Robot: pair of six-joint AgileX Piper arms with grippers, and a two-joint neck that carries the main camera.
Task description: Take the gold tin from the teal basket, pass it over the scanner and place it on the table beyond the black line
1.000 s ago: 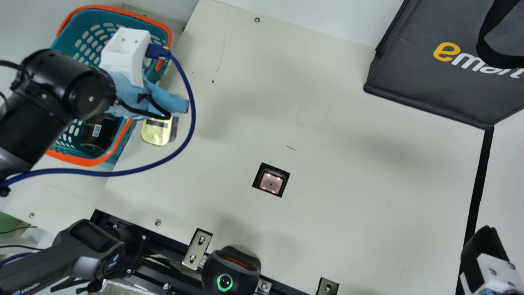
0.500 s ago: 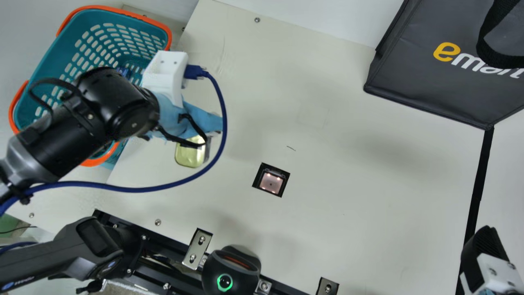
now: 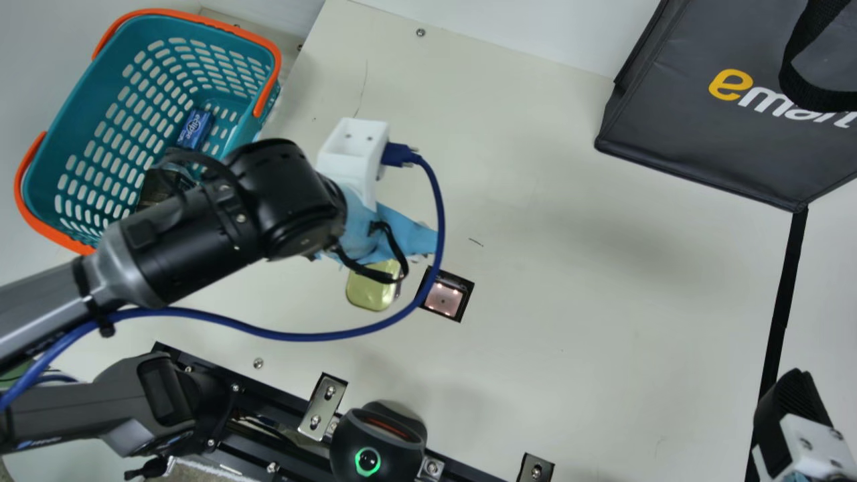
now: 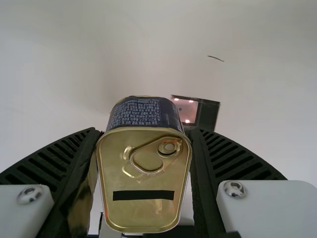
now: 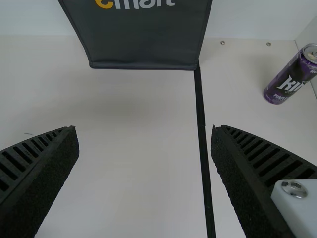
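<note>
In the main view my left gripper (image 3: pixel 385 234) is just left of the scanner window (image 3: pixel 444 298), with the gold tin (image 3: pixel 372 288) sticking out below its blue wrap. The left wrist view shows that gripper (image 4: pixel 146 134) shut on the gold tin (image 4: pixel 143 178), its pull-tab face toward the camera and the scanner window (image 4: pixel 205 114) beyond. The teal basket (image 3: pixel 80 127) stands at the upper left. My right gripper (image 3: pixel 793 402) is at the lower right edge, over the black line (image 3: pixel 780 314); in the right wrist view this gripper (image 5: pixel 144 131) is open and empty.
A dark bag (image 3: pixel 723 134) stands at the upper right by the black line's far end. In the basket lie a blue pack (image 3: pixel 195 128) and a dark item (image 3: pixel 161 187). A purple can (image 5: pixel 292 77) stands beyond the line. A black device (image 3: pixel 378 445) sits at the near edge.
My left arm has moved right and toward the near side, carrying the gold tin from beside the basket to near the scanner window. My right gripper has kept still.
</note>
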